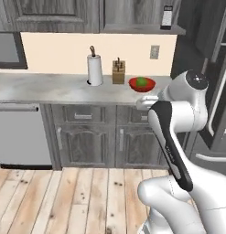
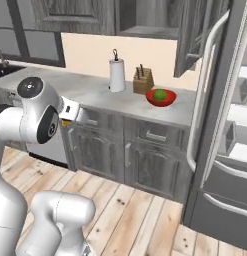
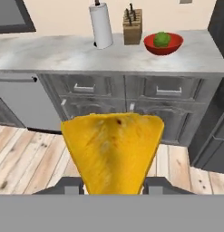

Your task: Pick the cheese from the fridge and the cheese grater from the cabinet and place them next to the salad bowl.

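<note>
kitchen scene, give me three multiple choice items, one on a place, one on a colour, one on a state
1. Where does the salad bowl stand?
A. on the floor
B. on the counter, right of the knife block
C. inside the fridge

2. What colour is the salad bowl?
A. red
B. blue
C. white

3. What is the state of the cheese?
A. lying on the counter
B. resting in the bowl
C. held between the fingers, off the counter

Answers:
1 B, both base views show it on the counter beside the knife block.
2 A, its rim is red around a green lettuce ball.
3 C, the hand view shows the wedge clamped between the two fingers, with the floor and drawers behind it.
</note>
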